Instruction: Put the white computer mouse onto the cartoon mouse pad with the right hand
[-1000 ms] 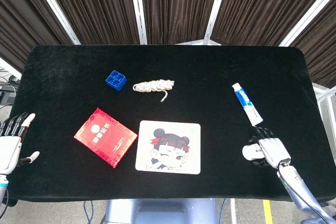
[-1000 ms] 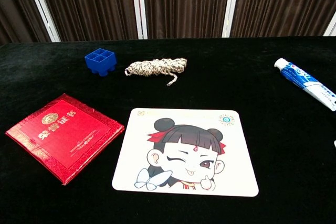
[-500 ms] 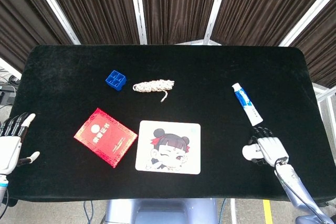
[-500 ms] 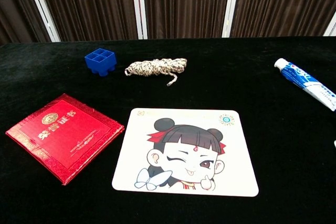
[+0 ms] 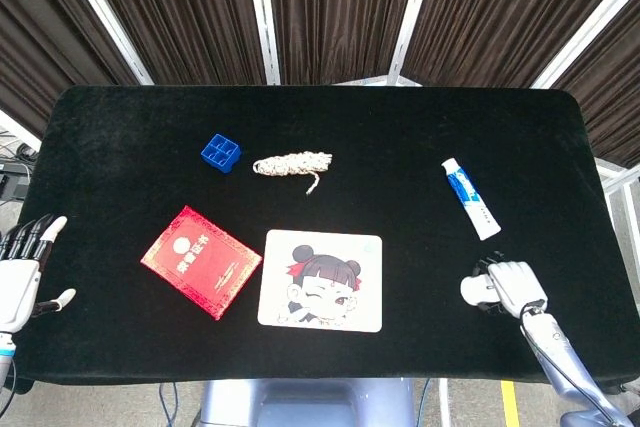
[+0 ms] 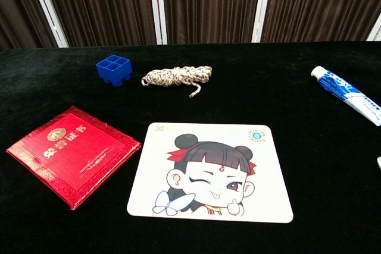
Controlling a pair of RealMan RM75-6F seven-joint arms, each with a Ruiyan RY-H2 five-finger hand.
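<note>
The white computer mouse (image 5: 472,290) lies near the table's front right, and only its left end shows from under my right hand (image 5: 508,287). That hand sits on top of the mouse with its fingers curled down around it. A white sliver at the chest view's right edge may be the mouse (image 6: 379,162). The cartoon mouse pad (image 5: 321,280) lies flat at front centre, well to the left of the mouse, and is also seen as the cartoon mouse pad (image 6: 211,171) in the chest view. My left hand (image 5: 22,272) hangs off the table's left edge, fingers apart, holding nothing.
A red booklet (image 5: 200,260) lies left of the pad. A blue block (image 5: 220,153) and a coiled rope (image 5: 292,164) sit further back. A toothpaste tube (image 5: 471,198) lies behind the right hand. The black table (image 5: 400,147) ends just right of that hand.
The right hand's fingers have curled in over the mouse, from spread a second ago. The mouse and hand have barely shifted. The left hand has stayed still.
</note>
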